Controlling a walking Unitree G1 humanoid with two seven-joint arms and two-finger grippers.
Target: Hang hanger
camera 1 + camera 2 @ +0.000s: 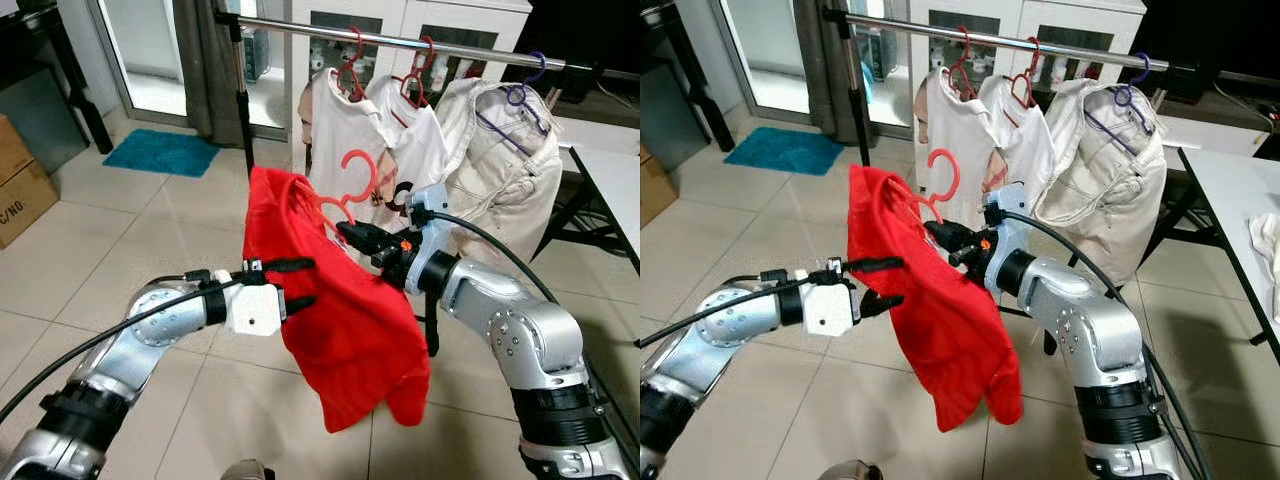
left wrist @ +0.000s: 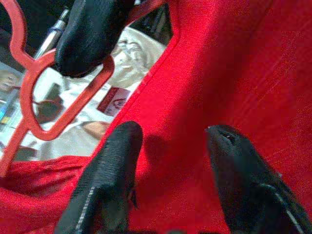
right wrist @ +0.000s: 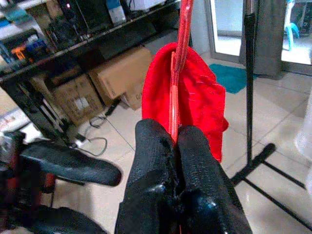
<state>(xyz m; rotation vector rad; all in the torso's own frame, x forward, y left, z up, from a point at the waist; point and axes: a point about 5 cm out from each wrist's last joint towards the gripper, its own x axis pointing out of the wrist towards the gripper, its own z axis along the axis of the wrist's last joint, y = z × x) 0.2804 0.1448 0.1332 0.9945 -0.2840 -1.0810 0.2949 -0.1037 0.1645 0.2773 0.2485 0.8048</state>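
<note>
From the left eye view, the right gripper (image 1: 352,236) is clamped on the red hanger (image 1: 352,185), just below its hook, so the hook stays free and upright for lifting onto the rail (image 1: 400,40). The hanger carries a red shirt (image 1: 345,310), which hangs well below the rail and in front of it. The left gripper (image 1: 300,283) has its fingers apart in front of the shirt, not holding the cloth. On the rail already hang two white shirts (image 1: 345,125) on red hangers and a beige jacket (image 1: 500,160) on a purple hanger (image 1: 525,95); these crowd the rail's middle and right, leaving bare rail at the left, near the upright pole (image 1: 243,110).

The right eye view shows the same, with a white table (image 1: 1240,190) to the right of the rail.

In the left wrist view, the parted fingers (image 2: 109,175) are in front of red cloth.

In the right wrist view, the closed fingers (image 3: 156,161) pinch the hanger's thin stem, cardboard boxes (image 3: 117,78) beyond.
</note>
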